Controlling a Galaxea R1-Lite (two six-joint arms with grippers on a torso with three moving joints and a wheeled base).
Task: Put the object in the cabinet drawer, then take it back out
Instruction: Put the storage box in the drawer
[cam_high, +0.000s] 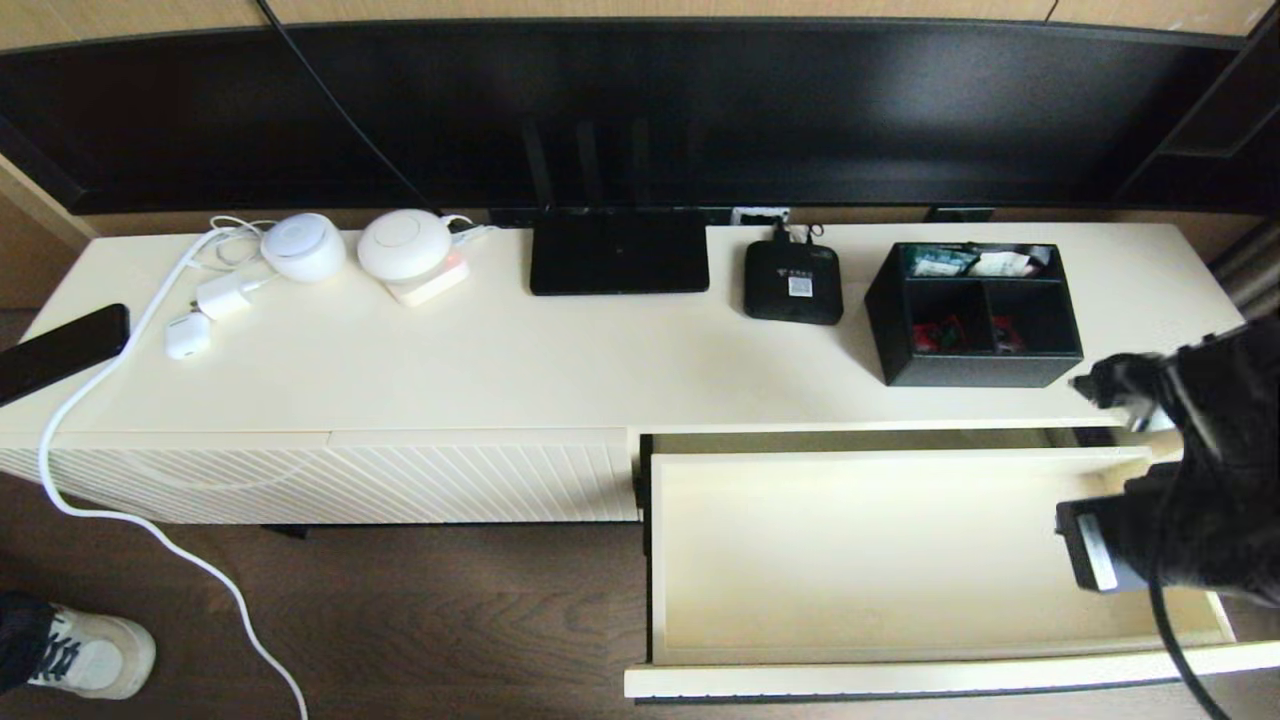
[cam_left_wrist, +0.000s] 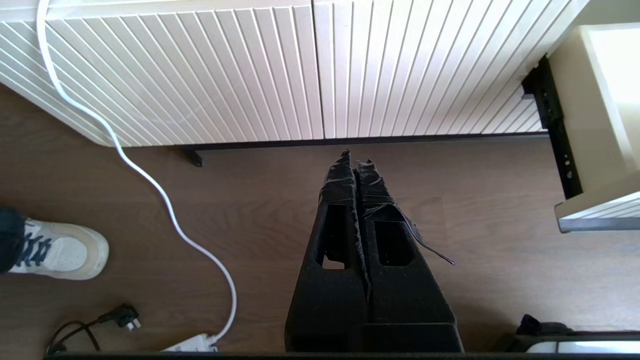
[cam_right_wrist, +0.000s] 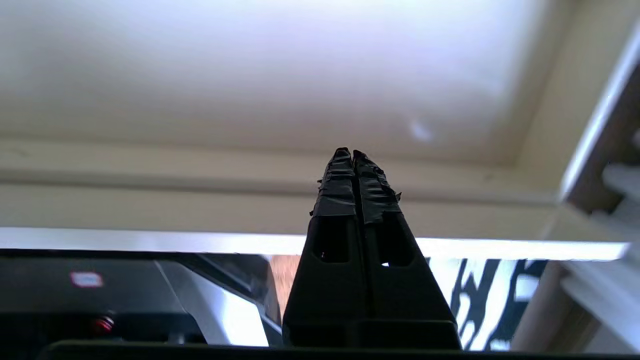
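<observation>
The black organizer box (cam_high: 975, 315) stands on the cabinet top at the right, with colourful packets in its three compartments. Below it the cream cabinet drawer (cam_high: 900, 560) is pulled out, and its plain interior holds nothing. My right gripper (cam_high: 1088, 386) is shut on nothing, just right of the box's front corner and above the drawer's back right corner. In the right wrist view its fingertips (cam_right_wrist: 351, 152) face cream surfaces. My left gripper (cam_left_wrist: 355, 157) is shut and empty, low over the wooden floor before the ribbed panel; the drawer's side wall (cam_left_wrist: 595, 150) shows beside it.
On the cabinet top are a flat black router (cam_high: 618, 262), a small black set-top box (cam_high: 792, 283), two white round devices (cam_high: 303, 246), chargers and a phone (cam_high: 60, 350). A white cable (cam_high: 120, 520) trails to the floor near a shoe (cam_high: 85, 650). A TV (cam_high: 640, 110) stands behind.
</observation>
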